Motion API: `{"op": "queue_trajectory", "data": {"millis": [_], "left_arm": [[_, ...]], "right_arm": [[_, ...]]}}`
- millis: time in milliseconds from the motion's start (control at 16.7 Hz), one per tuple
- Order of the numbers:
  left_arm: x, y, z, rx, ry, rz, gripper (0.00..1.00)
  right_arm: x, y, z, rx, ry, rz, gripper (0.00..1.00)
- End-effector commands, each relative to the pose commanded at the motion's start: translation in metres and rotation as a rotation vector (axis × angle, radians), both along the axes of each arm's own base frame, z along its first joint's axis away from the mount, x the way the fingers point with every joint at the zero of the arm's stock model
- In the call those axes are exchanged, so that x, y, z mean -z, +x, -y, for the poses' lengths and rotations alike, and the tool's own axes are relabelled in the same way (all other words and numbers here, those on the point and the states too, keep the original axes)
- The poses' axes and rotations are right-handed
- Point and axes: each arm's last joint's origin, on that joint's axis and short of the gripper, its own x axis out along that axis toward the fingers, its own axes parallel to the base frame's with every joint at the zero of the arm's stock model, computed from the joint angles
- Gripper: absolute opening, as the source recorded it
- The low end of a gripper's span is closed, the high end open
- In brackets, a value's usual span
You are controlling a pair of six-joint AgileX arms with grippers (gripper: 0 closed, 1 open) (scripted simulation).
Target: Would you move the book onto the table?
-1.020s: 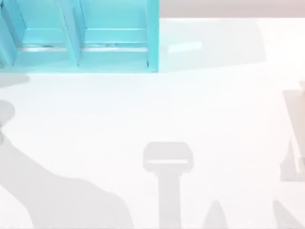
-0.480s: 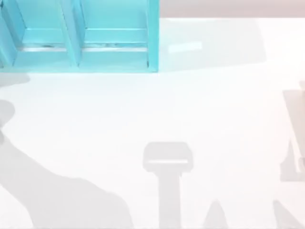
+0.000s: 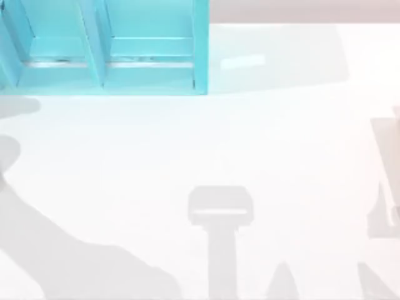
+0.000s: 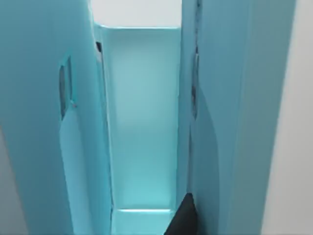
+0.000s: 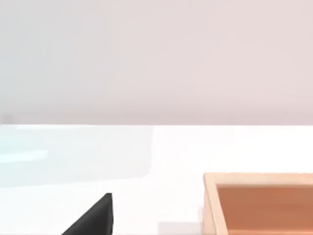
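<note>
Looking down in the top view, the near lower half of the frame is bare white table (image 3: pixel 262 156) crossed by grey arm shadows, the broadest running from the left edge to the lower left. Farther up, the turquoise shelf unit (image 3: pixel 150 47) fills the upper left of the frame, its compartments open toward the table.

Left wrist view: a dark fingertip of the left gripper (image 4: pixel 182 219) sits at the lower centre of the frame, right at the mouth of a narrow slot between two teal panels. Beyond it the slot runs back to a paler rear wall. Cannot tell whether either panel is the book's cover; book not positively located. Finger state: cannot tell.

Right wrist view: a dark fingertip of the right gripper (image 5: pixel 94 218) at the lower left of the frame, above the table, with a wooden tray (image 5: pixel 210 200) at the lower right. Finger state: cannot tell. Arm appears idle.

Judgement: step in hand is the left arm's reach into the shelf. To do well: keep approach square to the slot, confirm the book before closing, avoid scraping the dividers.
</note>
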Motion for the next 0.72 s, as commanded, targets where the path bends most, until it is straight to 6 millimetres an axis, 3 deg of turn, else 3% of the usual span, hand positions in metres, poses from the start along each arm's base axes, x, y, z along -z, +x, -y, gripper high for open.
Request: {"op": "queue_trajectory", "data": {"millis": [240,480,720], "left_arm": [[-0.061,-0.038,-0.013,-0.002,-0.002,-0.003,0.0],[-0.134,-0.101,-0.014,0.0,0.011,0.017,0.0],[-0.175,-0.162,-0.003,0.003,0.015,0.023,0.0]], "right_arm": [[0.0,0.0,0.0,0.0,0.0,0.0,1.0],[0.0,0.0,0.0,0.0,0.0,0.0,1.0],[0.0,0.0,0.0,0.0,0.0,0.0,1.0]]}}
